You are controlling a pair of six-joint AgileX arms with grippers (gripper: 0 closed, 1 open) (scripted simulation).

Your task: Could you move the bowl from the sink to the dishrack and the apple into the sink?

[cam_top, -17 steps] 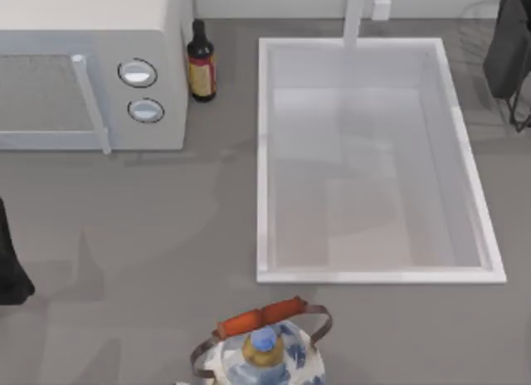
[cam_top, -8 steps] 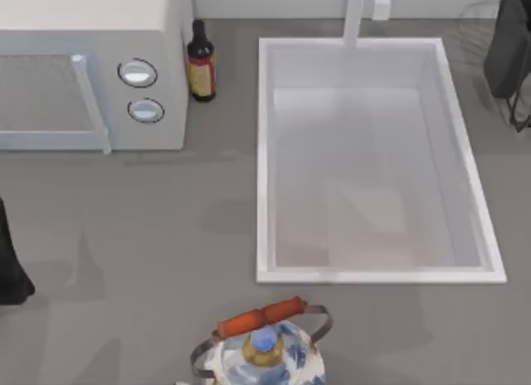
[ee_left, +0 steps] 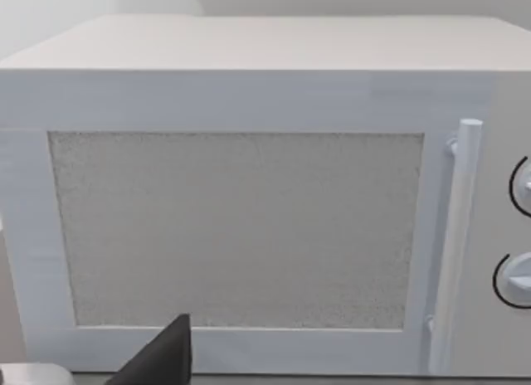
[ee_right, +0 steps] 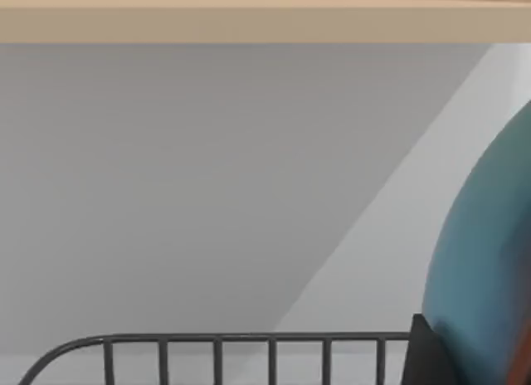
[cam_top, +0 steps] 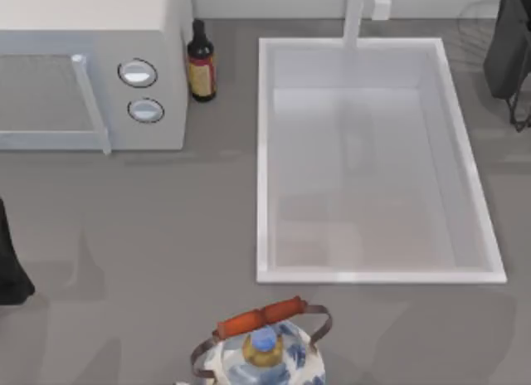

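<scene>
White sink [cam_top: 264, 153] lay right of microwave [cam_top: 91, 65]. Right arm [cam_top: 508, 49] was out of top view; dishrack stood beyond sink's far right corner. Right wrist view: teal bowl [ee_right: 485, 269] beside dark fingertip [ee_right: 425, 356], possibly gripped; finger state unclear. Left arm [cam_top: 10, 265] sat left of sink, facing microwave; fingers unclear.

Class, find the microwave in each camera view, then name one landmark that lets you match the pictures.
Top view: the microwave sits in the upper left corner.
Left wrist view: the microwave is seen front-on, door facing the camera.
Right wrist view: this camera faces the dishrack instead.
Shared landmark: the white door handle.
</scene>
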